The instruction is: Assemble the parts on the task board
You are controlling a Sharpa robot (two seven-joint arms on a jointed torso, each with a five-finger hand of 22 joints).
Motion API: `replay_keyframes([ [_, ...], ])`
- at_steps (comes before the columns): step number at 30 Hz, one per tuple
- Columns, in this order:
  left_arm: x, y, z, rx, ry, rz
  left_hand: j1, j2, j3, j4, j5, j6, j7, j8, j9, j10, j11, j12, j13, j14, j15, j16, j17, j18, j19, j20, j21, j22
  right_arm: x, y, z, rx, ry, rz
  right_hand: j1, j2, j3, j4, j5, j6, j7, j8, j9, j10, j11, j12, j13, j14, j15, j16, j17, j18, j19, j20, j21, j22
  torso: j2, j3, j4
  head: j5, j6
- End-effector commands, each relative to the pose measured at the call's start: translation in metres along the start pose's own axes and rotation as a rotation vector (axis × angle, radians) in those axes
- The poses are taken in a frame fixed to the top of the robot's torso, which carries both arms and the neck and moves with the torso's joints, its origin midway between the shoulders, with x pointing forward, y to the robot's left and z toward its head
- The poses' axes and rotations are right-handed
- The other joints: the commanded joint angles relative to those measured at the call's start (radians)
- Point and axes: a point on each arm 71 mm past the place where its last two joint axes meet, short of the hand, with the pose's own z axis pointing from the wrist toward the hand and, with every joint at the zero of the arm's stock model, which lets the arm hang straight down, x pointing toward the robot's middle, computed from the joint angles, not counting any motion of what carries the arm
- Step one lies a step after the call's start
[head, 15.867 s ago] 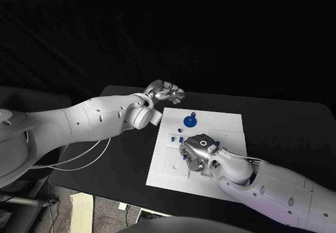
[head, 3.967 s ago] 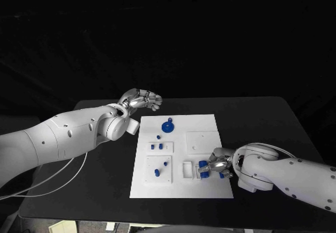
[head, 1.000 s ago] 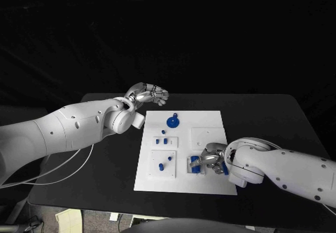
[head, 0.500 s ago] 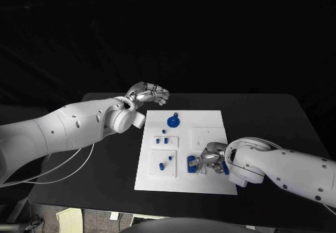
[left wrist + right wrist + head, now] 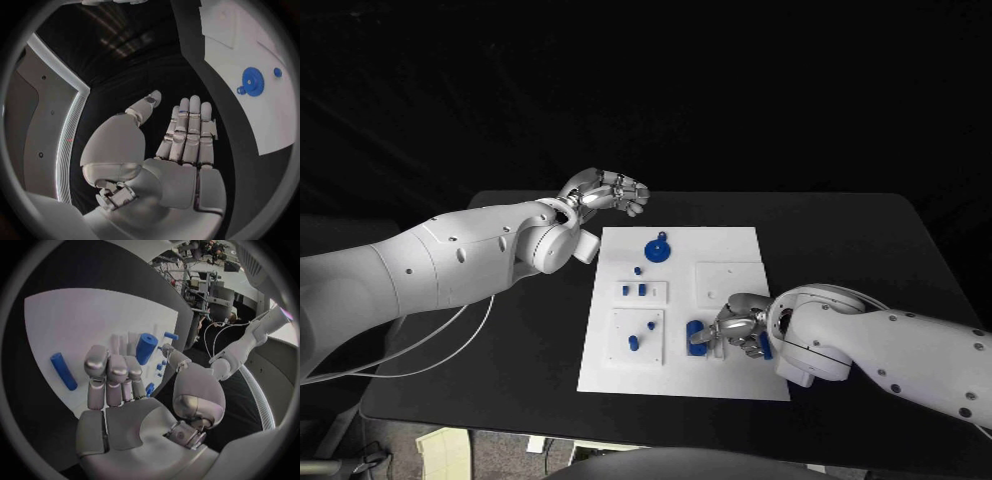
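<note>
The white task board (image 5: 733, 250) lies in the middle of the black table. My right hand (image 5: 736, 326) hovers over the board's near right part. Its thumb and a fingertip pinch a blue cylinder (image 5: 147, 347) that stands at a white slotted block (image 5: 695, 335). Another blue cylinder (image 5: 64, 371) lies flat on the board beside that hand (image 5: 764, 346). A blue gear (image 5: 655, 248) sits near the board's far edge, also in the left wrist view (image 5: 252, 80). My left hand (image 5: 606, 190) hovers off the board's far left corner, holding nothing, fingers straight (image 5: 187, 135).
Small blue pegs stand in white blocks on the board's left half (image 5: 632, 290), (image 5: 633, 342), and one sits alone below the gear (image 5: 638, 270). A square white plate (image 5: 730, 280) lies right of them. Bare black table (image 5: 848, 240) surrounds the board.
Over the last second nothing has visibly moved. Four seconds ago the right hand was at the pegged white block left of the slotted block; the camera has shifted since.
</note>
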Motion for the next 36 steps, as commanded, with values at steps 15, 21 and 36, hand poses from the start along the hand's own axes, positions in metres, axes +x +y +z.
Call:
replay_keyframes([
  [15,0.0014,-0.0016,-0.0001,0.011,0.010,-0.010,-0.008,0.004,-0.005,-0.001,-0.001,-0.009,-0.002,0.005,-0.002,-0.008,0.000,-0.005,-0.002,-0.002,0.008,-0.005,0.003,0.020,0.002,0.006,-0.005,0.002,0.0032,-0.0018,-0.0060,-0.051,0.015,-0.052,0.115,0.069,-0.053,-0.130,0.003,0.025,-0.008,0.008,0.019,0.010,-0.006,-0.005,0.010,0.005,-0.006,-0.011,0.009,0.125,-0.001,-0.003,-0.002,0.009,0.001,-0.0008,0.0005,0.000,0.002],
  [21,0.0017,-0.0017,0.0000,0.011,0.012,-0.011,-0.008,0.005,-0.005,-0.001,-0.001,-0.009,-0.002,0.005,-0.002,-0.008,0.000,-0.005,-0.002,-0.002,0.008,-0.005,0.004,0.020,0.002,0.006,-0.006,0.002,0.0029,0.0002,-0.0047,-0.050,0.005,-0.053,0.127,0.120,-0.047,-0.142,0.003,0.042,-0.012,0.012,0.023,0.016,-0.010,-0.005,0.013,0.007,-0.009,-0.014,0.010,0.125,-0.001,0.001,-0.003,0.008,0.000,-0.0011,0.0004,-0.001,0.001],
  [36,0.0008,-0.0015,-0.0003,0.010,0.010,-0.010,-0.009,0.005,-0.006,0.000,-0.002,-0.009,-0.001,0.005,-0.002,-0.008,0.000,-0.005,-0.002,-0.002,0.008,-0.006,0.005,0.020,0.003,0.006,-0.006,0.002,0.0049,0.0027,-0.0028,-0.034,0.020,-0.102,0.116,0.195,0.049,-0.091,0.003,0.082,-0.023,0.010,0.017,0.038,-0.021,-0.004,0.022,0.010,-0.018,-0.019,0.012,0.125,0.000,0.014,-0.001,0.010,0.000,-0.0014,0.0006,-0.001,-0.005],
])
